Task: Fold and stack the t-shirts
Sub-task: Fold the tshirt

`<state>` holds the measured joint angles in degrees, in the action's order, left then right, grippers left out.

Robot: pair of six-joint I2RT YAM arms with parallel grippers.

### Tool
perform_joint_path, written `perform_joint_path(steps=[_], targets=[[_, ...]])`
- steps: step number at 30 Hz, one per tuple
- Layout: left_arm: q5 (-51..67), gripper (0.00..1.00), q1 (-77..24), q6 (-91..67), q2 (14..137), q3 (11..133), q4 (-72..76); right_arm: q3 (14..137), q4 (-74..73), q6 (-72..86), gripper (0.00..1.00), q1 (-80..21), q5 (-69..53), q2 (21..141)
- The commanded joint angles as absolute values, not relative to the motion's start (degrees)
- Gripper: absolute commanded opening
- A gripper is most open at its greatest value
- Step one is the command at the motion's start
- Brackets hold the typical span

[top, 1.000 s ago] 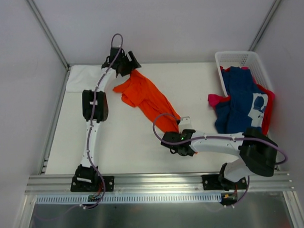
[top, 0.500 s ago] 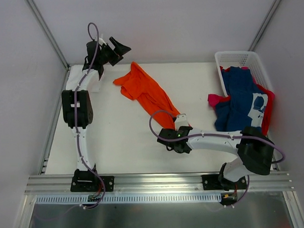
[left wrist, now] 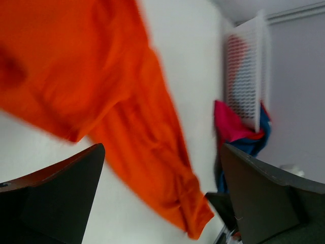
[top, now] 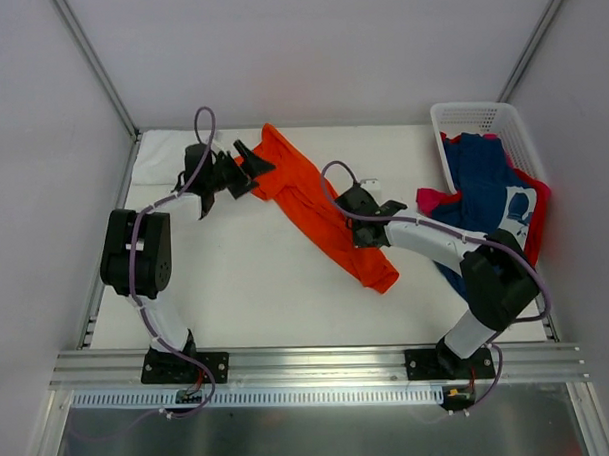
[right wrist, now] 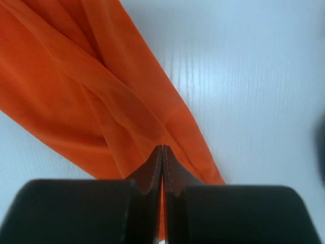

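The orange t-shirt point(top: 314, 208) lies bunched in a long diagonal strip from the back middle toward the front right. My right gripper point(top: 362, 224) is shut and empty just over the shirt, and orange cloth shows beneath the closed jaws point(right wrist: 162, 147). My left gripper point(top: 250, 170) is open, raised beside the shirt's upper left end, holding nothing. In the left wrist view the orange shirt point(left wrist: 127, 101) lies beyond the wide-spread left gripper point(left wrist: 162, 203). The navy t-shirt point(top: 484, 197) and the pink-red t-shirt point(top: 434, 198) hang out of the basket. A white t-shirt point(top: 160, 153) lies at the back left.
The white lattice basket point(top: 471, 112) stands at the back right corner, tipped toward the table. Grey walls and metal frame rails close in the back and sides. The arm bases sit on the rail at the near edge.
My left gripper opened wider, moved toward the front and rose beside the shirt. My right gripper moved back and right, still shut and empty.
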<state>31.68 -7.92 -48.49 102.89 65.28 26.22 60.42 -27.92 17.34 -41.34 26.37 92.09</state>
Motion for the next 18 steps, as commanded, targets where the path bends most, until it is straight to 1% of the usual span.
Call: perform_joint_path(steps=[1,6,12,14,17,18], targets=[[31.4,0.99,-9.1,-49.7,102.8,57.2,27.8,64.1,-23.6,10.4,0.00,-38.1,19.4,94.3],[31.0,0.99,-10.8,-48.7,97.9,47.7,29.4,61.3,-18.0,12.0,0.00,-32.0,10.4,96.1],[29.9,0.99,-12.0,-46.1,87.9,41.4,26.2,52.9,-10.2,18.0,0.00,-30.7,4.2,97.4],[28.9,0.99,-12.1,-45.1,83.3,39.4,24.2,48.4,-5.5,21.3,0.00,-30.7,0.9,97.2],[27.0,0.99,-12.3,-44.1,77.5,36.8,22.2,41.4,7.5,29.2,0.00,-31.2,-6.7,96.3],[26.5,0.99,-12.4,-44.0,76.4,36.2,21.7,37.7,14.6,31.3,0.00,-32.4,-8.2,96.7]])
